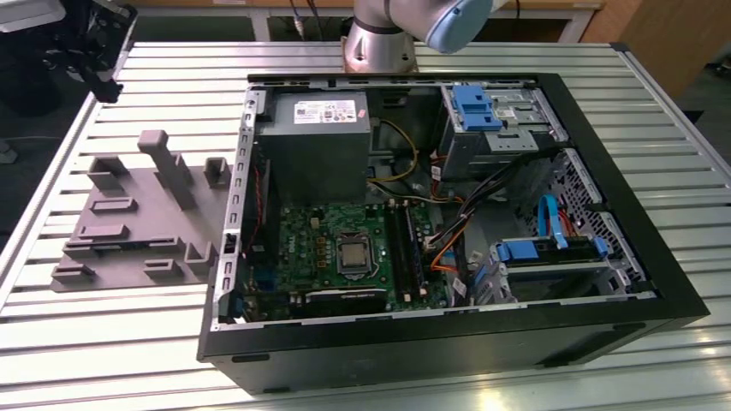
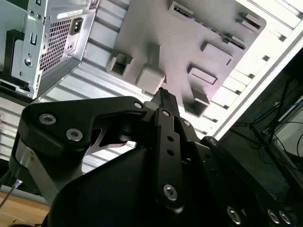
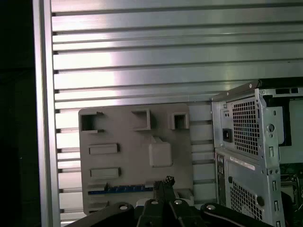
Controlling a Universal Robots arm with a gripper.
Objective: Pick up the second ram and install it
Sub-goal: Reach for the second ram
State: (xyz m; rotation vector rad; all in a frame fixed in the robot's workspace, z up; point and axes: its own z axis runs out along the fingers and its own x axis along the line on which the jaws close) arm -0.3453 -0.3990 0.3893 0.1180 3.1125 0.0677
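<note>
Over the grey fixture plate (image 3: 123,132), at nine o'clock of the computer case (image 1: 457,351), the claw (image 3: 164,182) hovers, seemingly closed and empty, well above the second ram (image 3: 120,189), which lies along the plate's edge. A clean pick likely needs a centred, square grip across its thin faces.

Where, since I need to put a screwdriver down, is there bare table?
Bare slats of the table lie between the fixture plate and the table edge nearest the exterior camera, and beyond the plate. A broad stretch runs along the computer case at the exterior view's right. Inside the case it is crowded with cables.
</note>
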